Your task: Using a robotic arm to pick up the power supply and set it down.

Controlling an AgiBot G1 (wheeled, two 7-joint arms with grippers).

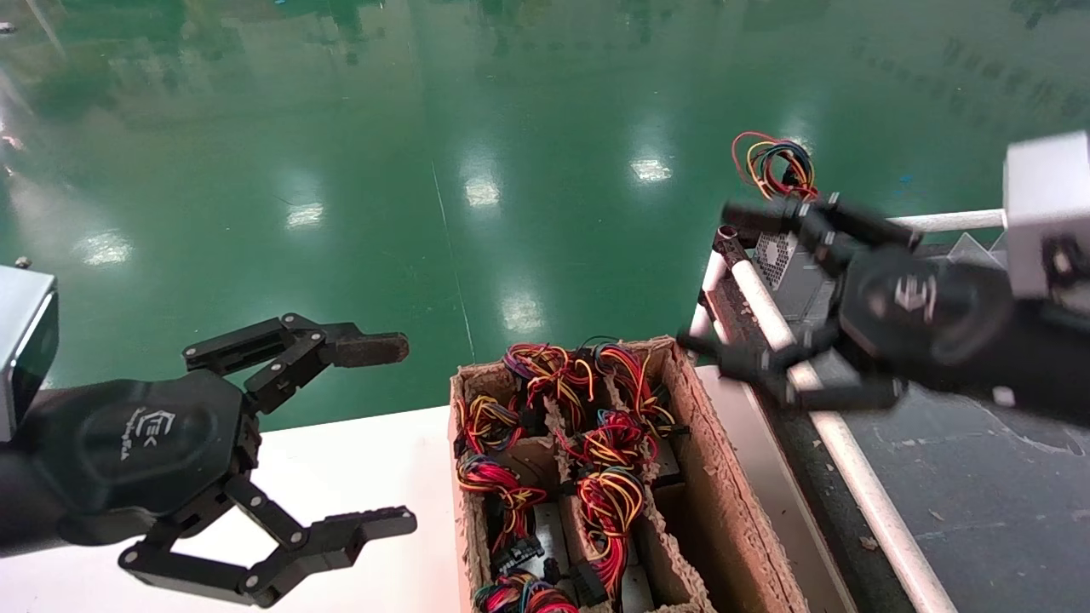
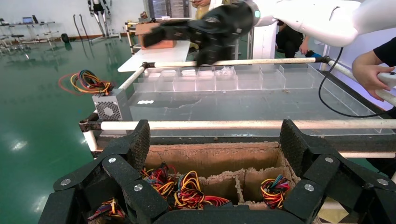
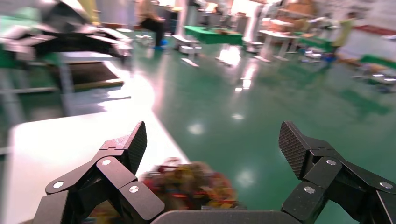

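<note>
Left gripper (image 1: 383, 434), nearest the head camera, hung idle over the white table (image 1: 358, 477), fingers spread wide; centre, a cardboard box (image 1: 732, 502) of wire bundles; right, the right gripper (image 1: 749, 294), fingers apart and empty, just beside the power supply (image 1: 788, 268) on the rack corner. The supply looked rigid, smooth and fairly heavy; best gripped across its metal case, not by its loose wires (image 1: 771, 162).

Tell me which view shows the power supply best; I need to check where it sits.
Left wrist view: the power supply sits unobstructed at the conveyor's corner, wires behind. In the head view the right hand partly covers it. The right wrist view misses it.
</note>
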